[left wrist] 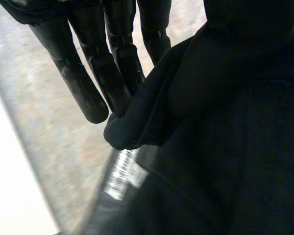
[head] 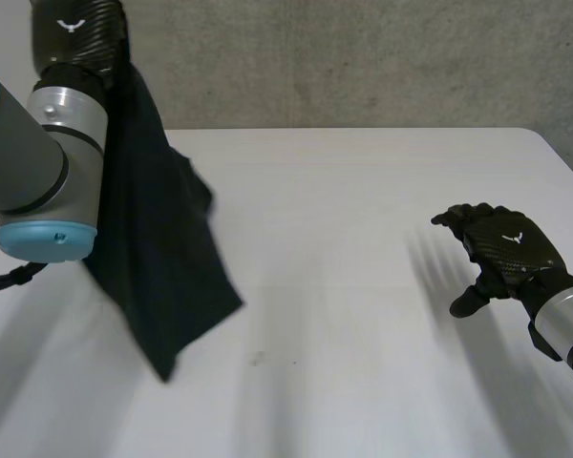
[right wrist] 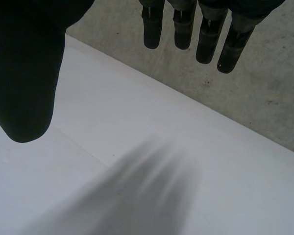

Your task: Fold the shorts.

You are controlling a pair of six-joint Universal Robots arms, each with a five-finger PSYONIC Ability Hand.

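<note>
The black shorts (head: 162,258) hang in the air at the table's left side, their lowest corner close to the tabletop. My left hand (head: 74,29) is raised high above them. In the left wrist view a bunched fold of the shorts (left wrist: 225,147) is pinched between my left hand's fingers (left wrist: 115,83) and the thumb, and a white label (left wrist: 120,174) shows on the inside. My right hand (head: 501,253) hovers over the table's right side, far from the shorts, with its fingers (right wrist: 186,29) straight and nothing in it.
The white table (head: 363,239) stretches between the two hands. Its far edge (head: 363,129) meets a grey concrete wall. My left arm (head: 29,162) stands in front of the hanging cloth's left part.
</note>
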